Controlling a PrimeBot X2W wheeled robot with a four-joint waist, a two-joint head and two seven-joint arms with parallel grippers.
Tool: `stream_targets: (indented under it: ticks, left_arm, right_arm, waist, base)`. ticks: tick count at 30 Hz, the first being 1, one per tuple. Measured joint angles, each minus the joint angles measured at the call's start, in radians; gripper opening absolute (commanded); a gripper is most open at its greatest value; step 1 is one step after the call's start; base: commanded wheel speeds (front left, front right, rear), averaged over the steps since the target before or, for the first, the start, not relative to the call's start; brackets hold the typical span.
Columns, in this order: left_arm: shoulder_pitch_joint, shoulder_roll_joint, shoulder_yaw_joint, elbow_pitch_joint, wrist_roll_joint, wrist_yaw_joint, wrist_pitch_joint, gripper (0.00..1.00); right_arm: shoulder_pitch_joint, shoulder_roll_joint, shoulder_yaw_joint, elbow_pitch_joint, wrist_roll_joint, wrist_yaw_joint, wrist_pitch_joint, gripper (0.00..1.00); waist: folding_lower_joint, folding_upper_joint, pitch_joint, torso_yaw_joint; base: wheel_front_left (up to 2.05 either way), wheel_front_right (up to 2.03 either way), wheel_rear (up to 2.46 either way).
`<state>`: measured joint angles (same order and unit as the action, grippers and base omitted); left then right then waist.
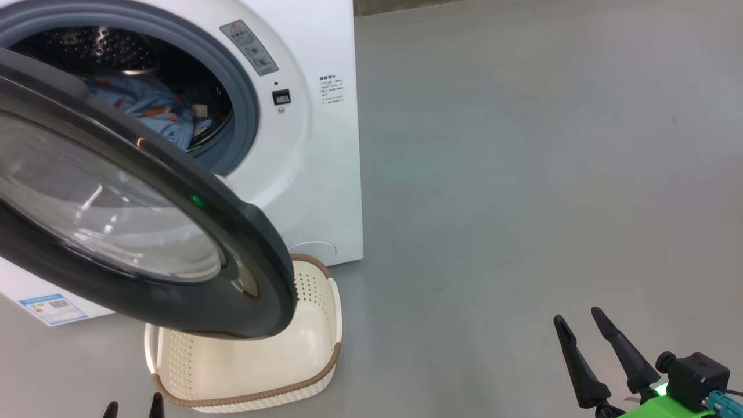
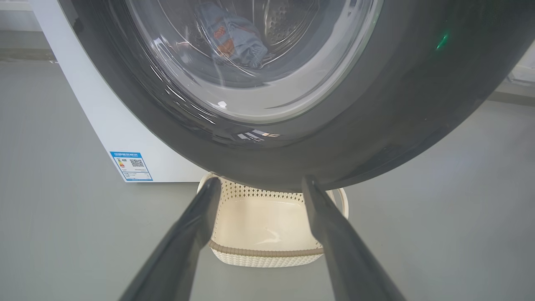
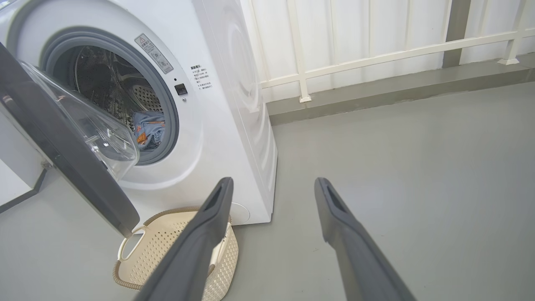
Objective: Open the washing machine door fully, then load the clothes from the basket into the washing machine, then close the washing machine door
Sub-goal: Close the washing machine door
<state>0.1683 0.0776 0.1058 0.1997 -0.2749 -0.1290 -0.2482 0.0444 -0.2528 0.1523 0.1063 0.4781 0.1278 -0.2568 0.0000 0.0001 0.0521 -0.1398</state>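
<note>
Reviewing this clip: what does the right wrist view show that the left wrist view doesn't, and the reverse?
Right wrist view adds: a white railing, the warning sticker beside the drum opening, the open right tool. Left wrist view adds: the blue label low on the washing machine, the open left tool. Shared: the washing machine door swung out, the clothes inside the machine, the basket under the door, the grey floor.
</note>
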Motion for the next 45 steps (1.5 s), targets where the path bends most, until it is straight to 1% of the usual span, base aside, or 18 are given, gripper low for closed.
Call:
stream_targets:
  ticks: [10, 11, 12, 13, 14, 21, 26, 30, 35, 38, 40, 45]
  left_arm:
    - [-0.005, -0.006, 0.010, -0.002, 0.006, 0.000, 0.000, 1.00]
    - [-0.005, -0.006, 0.010, -0.003, 0.006, 0.000, 0.000, 1.00]
    - [-0.005, -0.007, 0.010, -0.004, 0.006, 0.000, 0.000, 1.00]
    - [-0.006, -0.007, 0.010, -0.006, 0.006, 0.000, 0.000, 1.00]
    - [-0.007, -0.008, 0.009, -0.007, 0.006, 0.000, 0.000, 1.00]
    - [-0.034, -0.014, 0.007, -0.017, 0.005, 0.000, 0.000, 1.00]
    - [-0.034, -0.022, 0.007, -0.022, 0.005, 0.000, 0.000, 1.00]
    - [-0.038, -0.027, -0.002, -0.034, 0.005, 0.000, 0.000, 1.00]
    - [-0.051, -0.029, -0.020, -0.045, 0.005, 0.000, 0.000, 1.00]
    - [-0.052, -0.030, -0.034, -0.048, 0.005, 0.000, 0.000, 1.00]
    - [-0.053, -0.030, -0.040, -0.048, 0.004, 0.000, 0.000, 1.00]
    - [-0.058, -0.032, -0.065, -0.048, 0.000, 0.000, 0.000, 1.00]
  right_arm:
    - [-0.003, 0.000, 0.005, 0.000, 0.000, 0.000, 0.000, 1.00]
    - [-0.006, 0.000, 0.008, 0.000, 0.000, 0.000, 0.000, 0.98]
    - [-0.008, 0.001, 0.012, -0.001, 0.000, 0.000, 0.000, 0.60]
    - [-0.009, 0.002, 0.016, -0.002, 0.003, 0.000, 0.000, 0.25]
    - [-0.011, 0.003, 0.021, -0.003, 0.009, 0.000, 0.000, 0.00]
    - [-0.132, 0.012, 0.056, -0.033, 0.018, 0.000, 0.000, 0.00]
    - [-0.254, 0.041, 0.080, -0.085, 0.026, 0.000, 0.000, 0.00]
    - [-0.343, 0.058, 0.130, -0.134, 0.031, 0.000, 0.000, 0.00]
    - [-0.428, 0.082, 0.230, -0.202, 0.039, 0.000, 0.000, 0.00]
    - [-0.454, 0.093, 0.314, -0.210, 0.050, 0.000, 0.000, 0.00]
    - [-0.459, 0.096, 0.373, -0.201, 0.059, 0.000, 0.000, 0.00]
    - [-0.459, 0.097, 0.507, -0.114, 0.086, 0.000, 0.000, 0.00]
  waist:
    - [0.0000, 0.0000, 0.012, 0.013]
    - [0.0000, 0.0000, 0.012, 0.015]
    - [0.0000, 0.0000, 0.012, 0.018]
    - [0.0000, 0.0000, 0.012, 0.020]
    - [0.0000, 0.0000, 0.013, 0.024]
    - [0.0001, 0.0000, 0.015, 0.055]
    - [0.0001, 0.0000, 0.009, 0.081]
    - [0.0000, 0.0000, 0.002, 0.105]
    - [0.0000, 0.0000, -0.001, 0.144]
    - [0.0001, 0.0000, -0.001, 0.169]
    - [0.0001, 0.0000, 0.001, 0.186]
    - [0.0000, 0.0000, 0.007, 0.227]
  base:
    - [0.00, 0.00, 0.00]
    - [0.00, 0.00, 0.00]
    - [0.00, 0.00, 0.00]
    - [0.00, 0.00, 0.00]
    - [0.00, 0.00, 0.00]
    - [0.00, 0.00, 0.00]
    - [0.00, 0.00, 0.00]
    - [0.00, 0.00, 0.00]
    - [0.00, 0.00, 0.00]
    - [0.00, 0.00, 0.00]
    - [0.00, 0.00, 0.00]
    - [0.00, 0.00, 0.00]
